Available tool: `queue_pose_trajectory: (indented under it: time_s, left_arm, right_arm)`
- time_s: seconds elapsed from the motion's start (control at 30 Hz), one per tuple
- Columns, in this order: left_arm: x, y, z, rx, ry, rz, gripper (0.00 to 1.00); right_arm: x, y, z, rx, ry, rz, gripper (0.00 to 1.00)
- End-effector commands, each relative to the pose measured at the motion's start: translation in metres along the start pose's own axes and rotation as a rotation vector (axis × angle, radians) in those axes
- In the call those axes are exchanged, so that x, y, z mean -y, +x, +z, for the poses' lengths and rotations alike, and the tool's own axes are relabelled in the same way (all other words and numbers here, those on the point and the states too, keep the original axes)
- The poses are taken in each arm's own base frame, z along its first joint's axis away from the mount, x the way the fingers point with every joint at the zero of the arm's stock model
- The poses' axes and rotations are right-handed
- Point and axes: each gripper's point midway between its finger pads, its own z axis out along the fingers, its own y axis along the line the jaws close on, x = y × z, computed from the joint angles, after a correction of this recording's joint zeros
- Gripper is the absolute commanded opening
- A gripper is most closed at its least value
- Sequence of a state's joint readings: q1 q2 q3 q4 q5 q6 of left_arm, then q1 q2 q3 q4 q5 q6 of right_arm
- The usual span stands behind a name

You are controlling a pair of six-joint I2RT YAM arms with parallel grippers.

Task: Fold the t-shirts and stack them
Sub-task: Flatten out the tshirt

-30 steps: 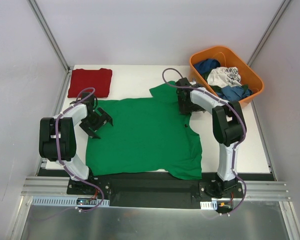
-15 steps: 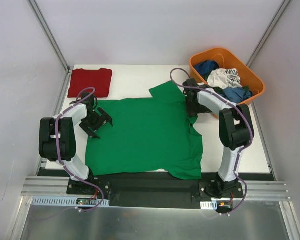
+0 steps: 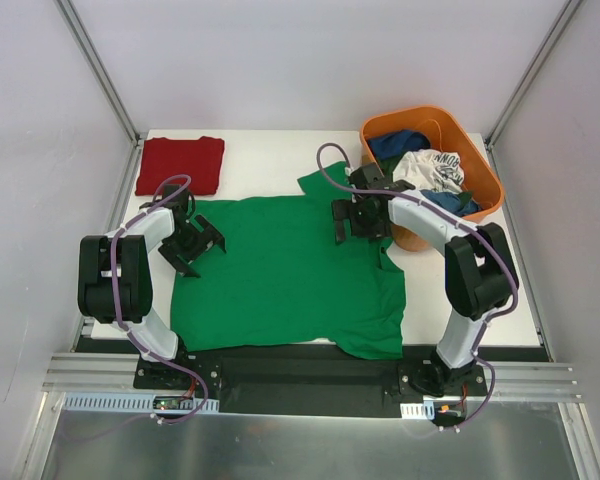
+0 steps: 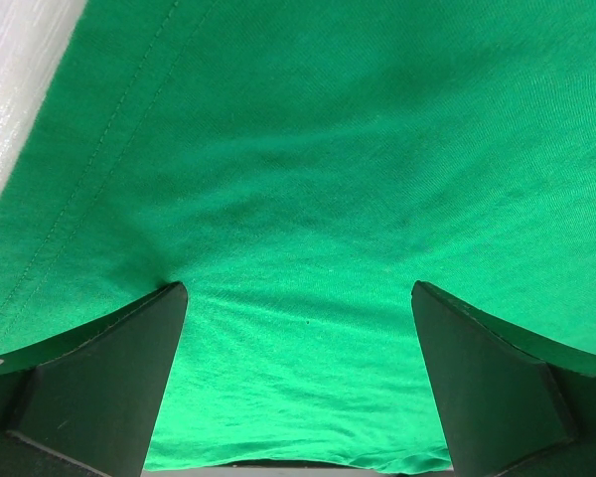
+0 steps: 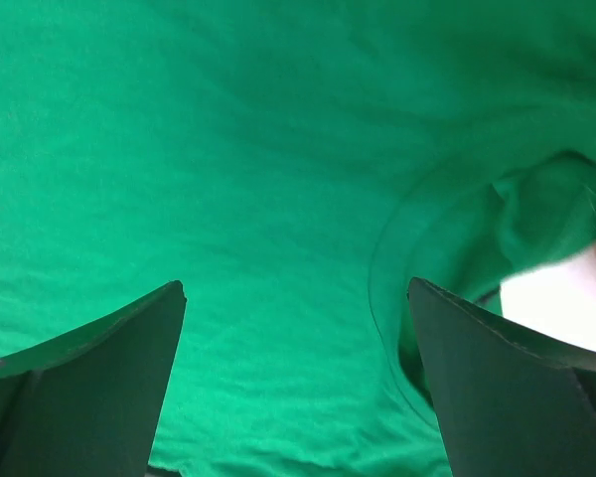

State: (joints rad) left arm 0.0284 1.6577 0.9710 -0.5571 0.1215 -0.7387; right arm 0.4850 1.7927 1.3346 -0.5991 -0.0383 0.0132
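Green t-shirt (image 3: 280,280) being laid flat at centre of table (image 3: 270,145) for folding; dark red t-shirt (image 3: 180,164) folded at far-left corner, likely stack base. Left gripper (image 3: 200,250), right gripper (image 3: 358,220) being held wide open, empty, at opposite shirt edges.

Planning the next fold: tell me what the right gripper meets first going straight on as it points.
The right gripper would meet the spread bright green cotton shirt, beside its collar; the gap is unclear.
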Motion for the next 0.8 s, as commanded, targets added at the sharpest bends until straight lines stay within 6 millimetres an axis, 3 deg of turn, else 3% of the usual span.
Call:
queue_pose_trajectory:
  time_s: [0.0,0.1,0.27,0.43,0.53,0.57,0.63,0.77]
  left_arm:
    - [-0.017,-0.004,0.005,0.021,-0.05,0.025,0.99]
    - [-0.019,-0.003,0.005,0.023,-0.052,0.026,0.99]
    - [-0.02,-0.003,0.005,0.025,-0.057,0.026,0.99]
    - [-0.02,-0.003,0.006,0.023,-0.059,0.026,0.99]
    - [-0.02,-0.004,0.005,0.026,-0.058,0.026,0.99]
    - [-0.02,-0.004,0.005,0.023,-0.057,0.027,0.99]
    - [-0.019,-0.004,0.005,0.025,-0.057,0.028,0.99]
    - [-0.019,-0.004,0.006,0.02,-0.053,0.023,0.99]
  right_arm:
    - [-0.01,-0.016,0.005,0.039,-0.043,0.015,0.99]
    - [0.017,-0.015,0.004,0.037,0.072,0.027,0.99]
    - [0.046,-0.023,-0.007,0.062,0.087,0.079,0.99]
    - [0.108,-0.036,-0.01,0.073,0.14,0.176,0.99]
    - [0.13,-0.044,-0.012,0.078,0.16,0.218,0.99]
    - [0.13,-0.054,-0.017,0.096,0.159,0.21,0.99]
    - [0.111,-0.058,-0.022,0.102,0.088,0.171,0.99]
    - [0.074,-0.051,-0.028,0.105,-0.017,0.11,0.99]
